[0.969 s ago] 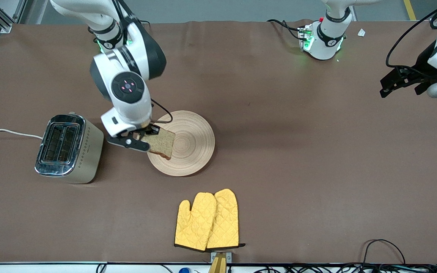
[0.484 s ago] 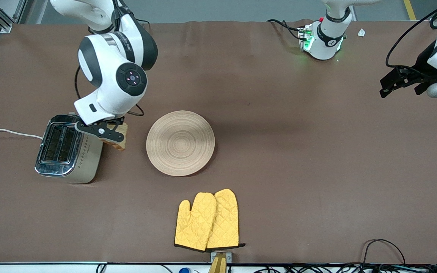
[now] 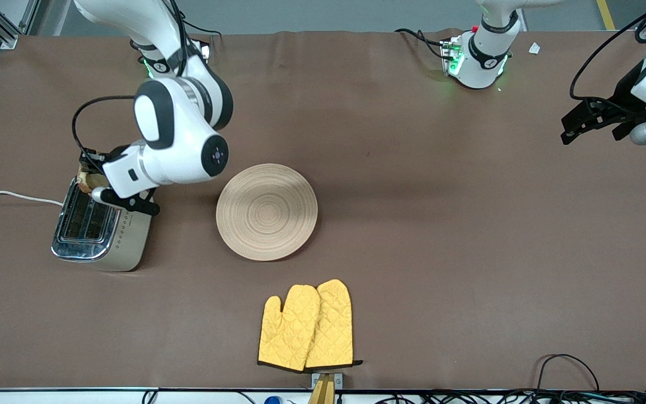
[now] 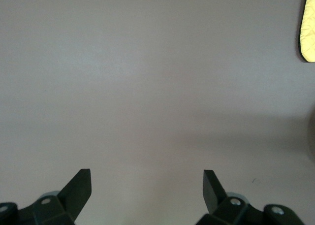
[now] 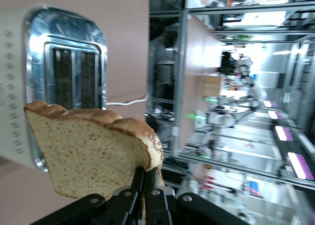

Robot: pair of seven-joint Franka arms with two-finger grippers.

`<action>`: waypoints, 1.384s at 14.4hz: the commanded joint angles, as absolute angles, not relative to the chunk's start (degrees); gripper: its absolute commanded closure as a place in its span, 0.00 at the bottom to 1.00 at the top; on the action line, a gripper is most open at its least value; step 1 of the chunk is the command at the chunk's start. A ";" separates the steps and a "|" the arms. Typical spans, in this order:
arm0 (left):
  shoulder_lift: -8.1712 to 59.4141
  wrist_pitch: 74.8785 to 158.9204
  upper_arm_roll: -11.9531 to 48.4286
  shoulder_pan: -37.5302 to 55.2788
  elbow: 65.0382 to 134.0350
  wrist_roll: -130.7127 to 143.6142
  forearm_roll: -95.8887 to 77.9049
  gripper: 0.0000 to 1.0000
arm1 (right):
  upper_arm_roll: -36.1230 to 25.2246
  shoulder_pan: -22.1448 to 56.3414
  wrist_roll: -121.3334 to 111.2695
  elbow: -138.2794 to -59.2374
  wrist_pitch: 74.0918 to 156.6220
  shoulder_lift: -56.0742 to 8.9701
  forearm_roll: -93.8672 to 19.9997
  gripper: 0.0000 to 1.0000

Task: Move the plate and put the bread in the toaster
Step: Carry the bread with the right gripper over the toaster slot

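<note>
bread (image 5: 93, 151) carried from plate (image 3: 267, 211), over toaster (image 3: 98, 221)

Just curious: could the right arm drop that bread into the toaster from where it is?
No, not from here: the right gripper, shut on the bread, is over the toaster, whose slots look open and unblocked, but the bread is still too high and not lined up with them.

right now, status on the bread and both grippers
Right gripper shut on bread, over toaster. Slots empty, bread not yet in. Left gripper open, waiting over bare table. Plate empty, nothing in the way.
</note>
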State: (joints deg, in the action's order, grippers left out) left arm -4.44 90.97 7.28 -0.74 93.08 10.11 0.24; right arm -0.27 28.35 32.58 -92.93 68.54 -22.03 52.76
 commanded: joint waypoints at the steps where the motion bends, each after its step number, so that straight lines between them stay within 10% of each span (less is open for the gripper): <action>1: -4.39 91.32 7.47 -0.62 92.64 9.84 0.62 0.00 | -0.26 26.46 31.12 -93.34 67.24 -25.74 58.43 1.00; 20: -4.04 91.41 7.47 -0.70 92.72 9.76 0.53 0.00 | -0.18 19.43 35.15 -78.85 64.42 -36.65 57.84 1.00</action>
State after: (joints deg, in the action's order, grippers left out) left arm -4.27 90.97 7.32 -0.75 93.09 10.11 0.24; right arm -0.83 20.32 33.22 -81.86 65.88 -35.23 59.15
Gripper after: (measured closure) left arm 0.000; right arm 0.960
